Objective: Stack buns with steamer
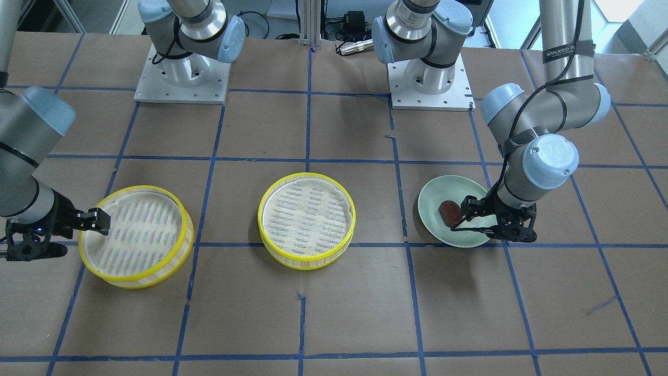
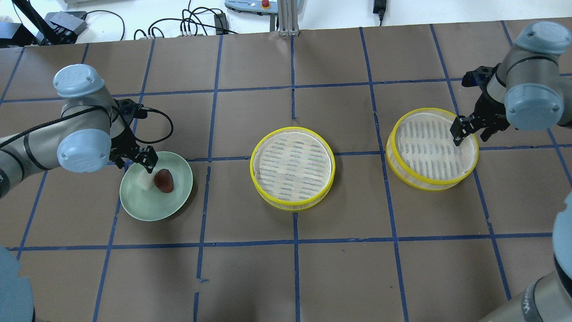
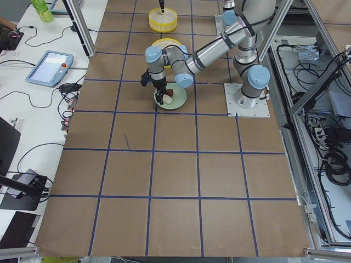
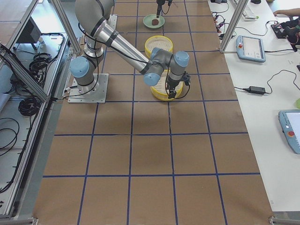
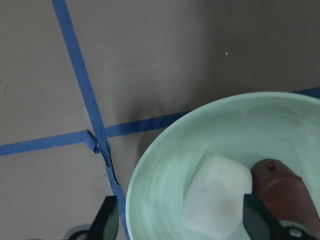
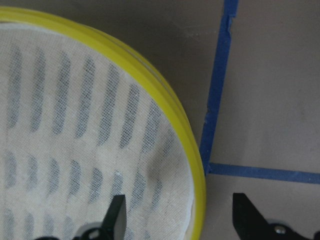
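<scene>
The open left hand (image 5: 182, 222) straddles the white bun (image 5: 216, 196) on the green plate (image 2: 147, 210), with the brown bun (image 2: 164, 180) just beside it at 3 o'clock in the overhead view, while the open right hand (image 6: 182, 220) straddles the 2 o'clock rim of a steamer (image 2: 429, 183).

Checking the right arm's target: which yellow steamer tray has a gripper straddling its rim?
The tray on the robot's right: the open right gripper straddles its yellow rim. The middle tray has no gripper near.

left gripper (image 3: 159, 99) hangs over the green plate (image 3: 180, 102).
</scene>
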Available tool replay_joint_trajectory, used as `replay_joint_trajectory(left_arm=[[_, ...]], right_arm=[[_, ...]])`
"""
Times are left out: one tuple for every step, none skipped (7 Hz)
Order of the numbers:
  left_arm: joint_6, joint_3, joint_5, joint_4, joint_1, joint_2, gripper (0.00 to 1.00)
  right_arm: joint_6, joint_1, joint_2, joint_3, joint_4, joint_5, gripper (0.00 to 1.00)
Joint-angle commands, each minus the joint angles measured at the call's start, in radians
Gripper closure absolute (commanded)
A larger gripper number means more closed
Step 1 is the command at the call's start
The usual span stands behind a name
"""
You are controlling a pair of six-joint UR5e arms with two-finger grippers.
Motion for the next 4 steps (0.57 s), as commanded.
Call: replay_joint_trajectory(left_arm=[[-0.050, -0.010, -0.004, 0.000, -0.002, 0.004, 0.60], [-0.050, -0.012, -0.005, 0.000, -0.002, 0.002, 0.61], [-0.051, -0.012, -0.020, 0.000, -0.002, 0.002, 0.62], [-0.053, -0.014, -0.033, 0.000, -0.002, 0.002, 0.70]], right_arm=[[-0.001, -0.030, 0.005, 0.007, -0.005, 0.026, 0.88], [-0.001, -0.030, 0.005, 0.004, -0.005, 0.024, 0.97], [-0.001, -0.030, 0.005, 0.002, -0.008, 0.024, 0.99], [-0.001, -0.030, 0.005, 0.002, -0.020, 0.026, 0.99]])
